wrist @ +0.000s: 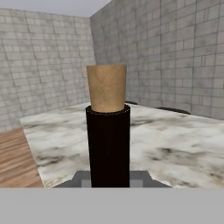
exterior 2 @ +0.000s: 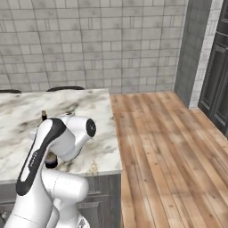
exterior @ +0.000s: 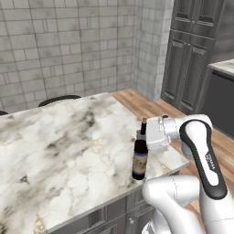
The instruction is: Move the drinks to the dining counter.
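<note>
The wine bottle [exterior: 140,158] is held upright just above the dining counter [exterior: 59,151], near the slab's front right corner, and everything else is placed from it. It is a tall, slim cylinder of dark, nearly black glass with a short narrow neck; a pale label with a darker band wraps the lower body. In the hand view the neck [wrist: 108,146] rises as a smooth matte black column, capped by a tan, slightly tapered cork [wrist: 106,88] with a faintly grainy face.

The gripper [exterior: 141,135] reaches in from the bottle's right side at neck height, and its jaws are closed narrowly on the wine bottle just below the cork. The hand behind them is a rounded white shell with dark joints.

Under the bottle the counter is a broad flat slab of white-grey marble, clouded with smoky grey and ochre veins, its edge square-cut; grey panelled drawer fronts [exterior: 114,215] sit below that edge. Behind the bottle, past the far side of the slab, two dark curved chair backs [exterior 2: 66,88] show against a wall [exterior: 64,45] of rough grey rectangular tiles. To the bottle's right lies a floor [exterior 2: 169,151] of warm, streaky wooden planks, and beyond it stand tall dark grey panelled cabinets [exterior: 192,55].
</note>
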Controlling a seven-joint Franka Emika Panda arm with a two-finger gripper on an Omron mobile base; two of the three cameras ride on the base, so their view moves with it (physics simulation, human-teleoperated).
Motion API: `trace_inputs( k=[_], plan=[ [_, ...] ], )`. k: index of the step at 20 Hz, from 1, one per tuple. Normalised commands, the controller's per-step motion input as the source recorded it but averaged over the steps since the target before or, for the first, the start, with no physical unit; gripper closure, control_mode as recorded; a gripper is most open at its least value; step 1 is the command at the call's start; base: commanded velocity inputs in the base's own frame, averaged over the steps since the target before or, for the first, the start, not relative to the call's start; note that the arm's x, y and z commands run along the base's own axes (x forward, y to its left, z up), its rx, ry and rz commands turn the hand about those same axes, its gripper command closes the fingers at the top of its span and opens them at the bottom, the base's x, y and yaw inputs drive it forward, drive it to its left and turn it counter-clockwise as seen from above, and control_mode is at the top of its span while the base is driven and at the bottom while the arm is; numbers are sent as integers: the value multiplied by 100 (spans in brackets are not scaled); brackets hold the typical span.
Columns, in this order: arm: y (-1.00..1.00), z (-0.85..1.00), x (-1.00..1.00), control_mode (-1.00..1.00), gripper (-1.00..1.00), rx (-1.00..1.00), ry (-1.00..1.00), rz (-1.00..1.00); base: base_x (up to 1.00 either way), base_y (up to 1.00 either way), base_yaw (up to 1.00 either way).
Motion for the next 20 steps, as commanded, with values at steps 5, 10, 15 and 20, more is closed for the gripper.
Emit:
trace_inputs(
  k=[5,10,15,20],
  plan=[
    [4,9,67,-100,100,0,10,2,0,0,0],
    [0,9,48,-100,100,-4,19,9,0,0,0],
    [9,-15,4,-100,100,-4,0,7,0,0,0],
    [13,-23,-4,-100,100,-1,-24,5,0,0,0]
  ],
)
